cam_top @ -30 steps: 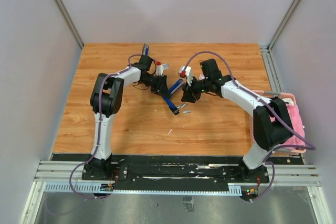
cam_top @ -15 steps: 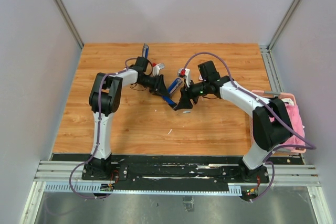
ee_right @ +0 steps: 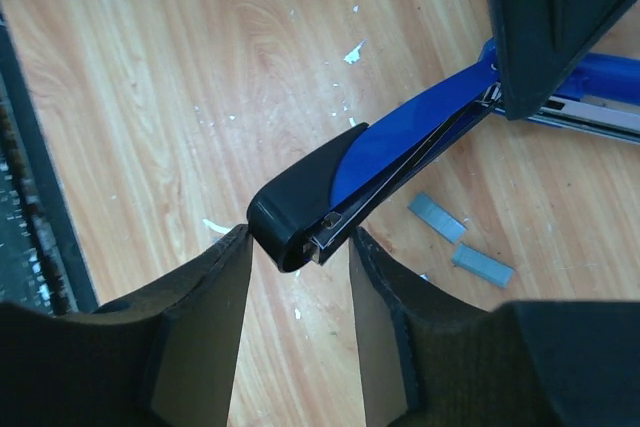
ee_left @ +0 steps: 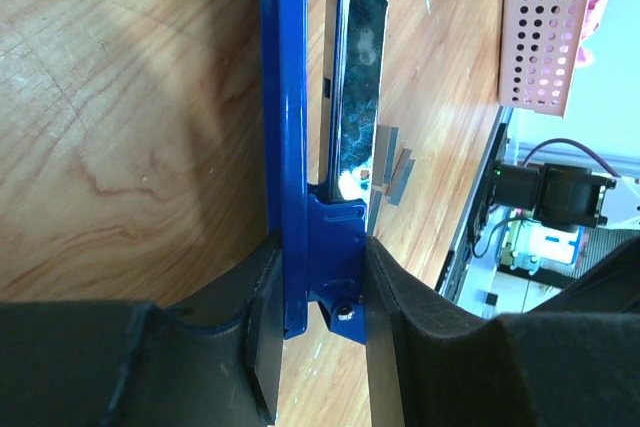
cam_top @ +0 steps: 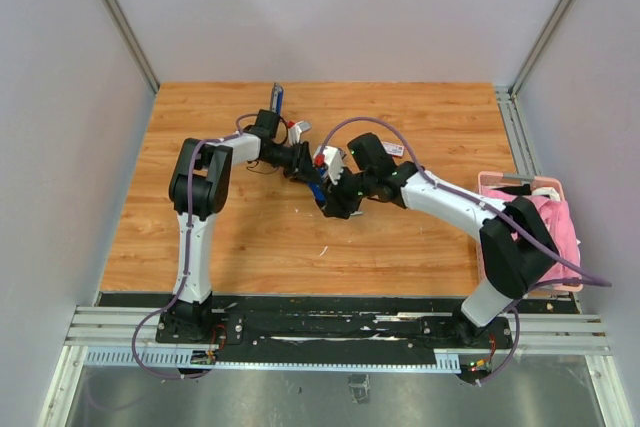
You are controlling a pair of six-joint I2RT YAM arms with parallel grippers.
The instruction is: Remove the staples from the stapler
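The blue stapler (ee_left: 292, 97) is swung open, its chrome magazine (ee_left: 360, 87) bare. My left gripper (ee_left: 320, 282) is shut on its blue hinge end (cam_top: 302, 162). The stapler's black-nosed top arm (ee_right: 310, 209) points at my right gripper (ee_right: 298, 247), which is open; the nose sits between the fingertips, close to the left finger (ee_right: 215, 287). Two short grey strips of staples (ee_right: 437, 217) (ee_right: 482, 265) lie on the wood beside the stapler; they also show as staples (ee_left: 395, 162) in the left wrist view. From above, my right gripper (cam_top: 338, 205) partly covers them.
A pink perforated basket (cam_top: 545, 187) holding pink cloth stands at the table's right edge. A small white box with red marking (cam_top: 393, 149) lies behind the right arm. A blue object (cam_top: 277, 99) sits near the back. White scraps (ee_right: 355, 50) dot the wood.
My right gripper has swung left and toward the near edge, coming round the stapler's black nose and over the loose staples. The left gripper keeps its hold and has shifted slightly.
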